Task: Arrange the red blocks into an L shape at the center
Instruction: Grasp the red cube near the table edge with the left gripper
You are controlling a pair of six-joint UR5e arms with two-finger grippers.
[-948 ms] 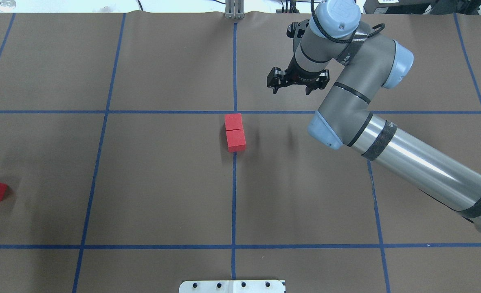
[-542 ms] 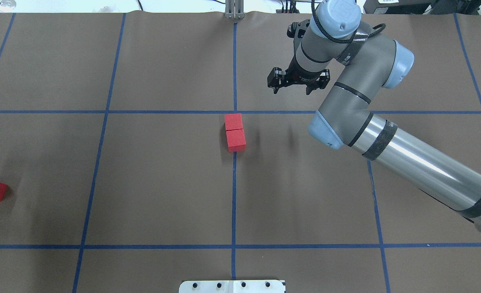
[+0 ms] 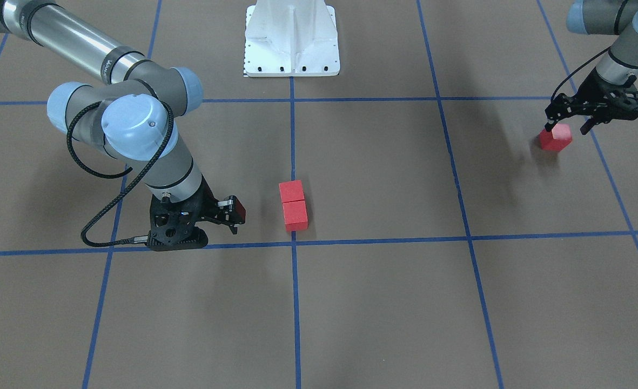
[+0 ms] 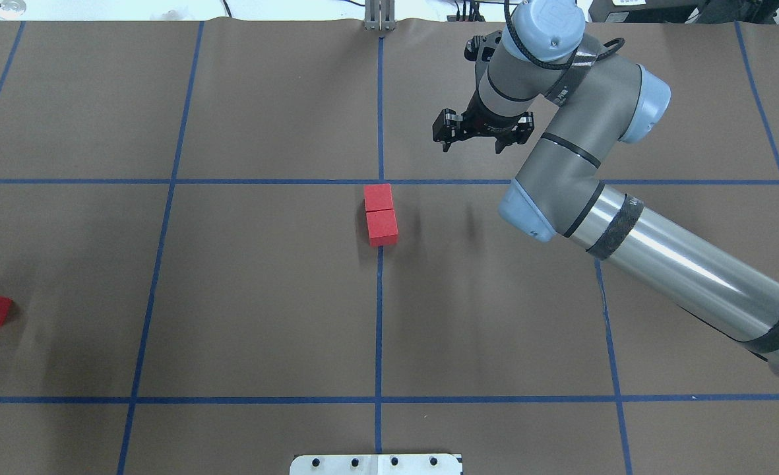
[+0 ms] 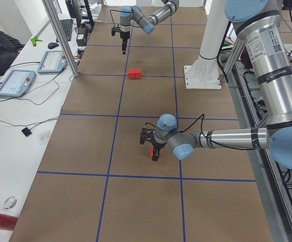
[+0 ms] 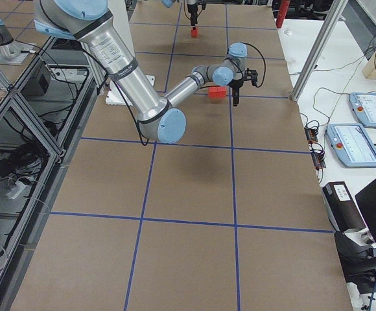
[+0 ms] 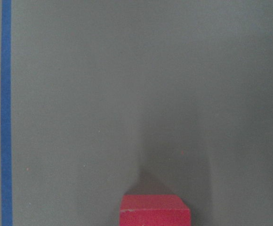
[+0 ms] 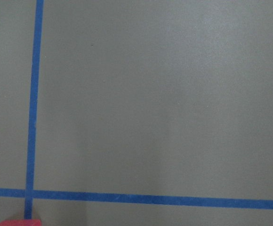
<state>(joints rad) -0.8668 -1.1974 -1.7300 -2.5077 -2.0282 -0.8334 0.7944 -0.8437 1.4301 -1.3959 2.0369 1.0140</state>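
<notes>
Red pair (image 4: 380, 214) touching at bench (image 4: 264, 316) centre, on centre line; long axis runs away from robot.
Far out on robot's left, well apart from pair: lone block (image 3: 555, 139).
Left gripper (image 3: 566, 130) hangs right over it, jaws spread wide, nothing held; block looks off-centre between them.
Right gripper (image 4: 471, 146) near pair, jaws wide, empty, but far from lone block.
Your pick belongs to left arm: centre, descend, close. Then set lone block beside one end of pair, not in line.
</notes>
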